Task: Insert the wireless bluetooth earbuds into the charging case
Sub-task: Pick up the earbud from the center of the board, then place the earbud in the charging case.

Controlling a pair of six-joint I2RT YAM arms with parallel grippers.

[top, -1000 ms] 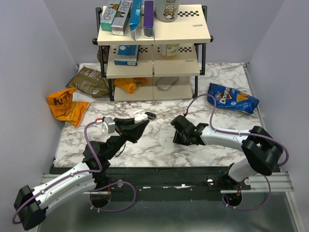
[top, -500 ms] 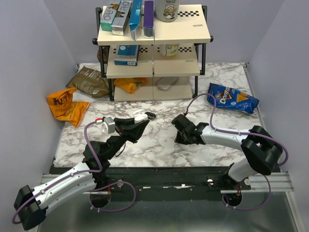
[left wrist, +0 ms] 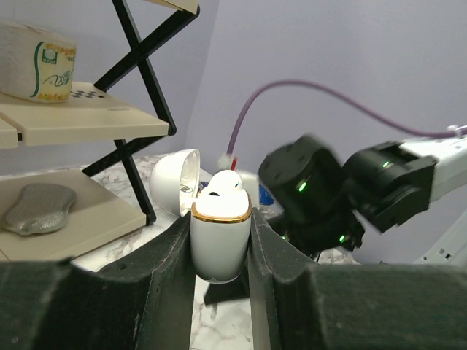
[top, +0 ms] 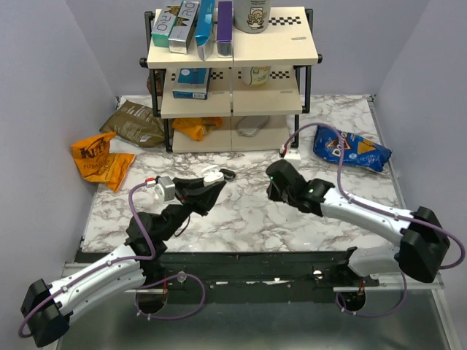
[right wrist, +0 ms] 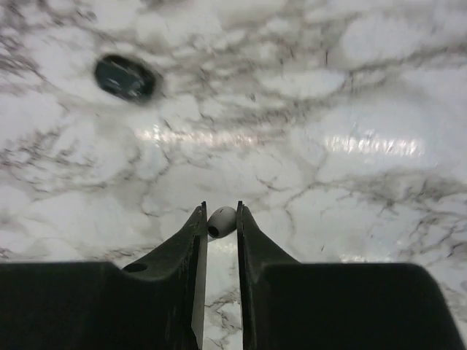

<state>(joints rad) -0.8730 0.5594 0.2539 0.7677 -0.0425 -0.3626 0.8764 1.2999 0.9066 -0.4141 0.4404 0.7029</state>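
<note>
My right gripper (right wrist: 220,211) is pinching a small pale earbud (right wrist: 221,222) between its fingertips, the jaws drawn in close around it. A second ago this gripper sat low on the marble table (right wrist: 350,87) with its jaws wider. Now it has closed on the bud and lifted off, and the arm has swung up toward the back. In its wrist view the tabletop lies well below, and on it is a small dark oval thing (right wrist: 124,76) that I cannot identify.

My left gripper (left wrist: 221,219) has not moved. It is clamped on the body of the charging case (left wrist: 220,244), which here is white with a gold rim. The case is held upright off the table with its lid (left wrist: 176,179) hinged back. A seated earbud (left wrist: 222,186) already rests in it.

I judge the pick done. What remains is carrying the held bud across and setting it into the free socket, which calls for careful alignment.
</note>
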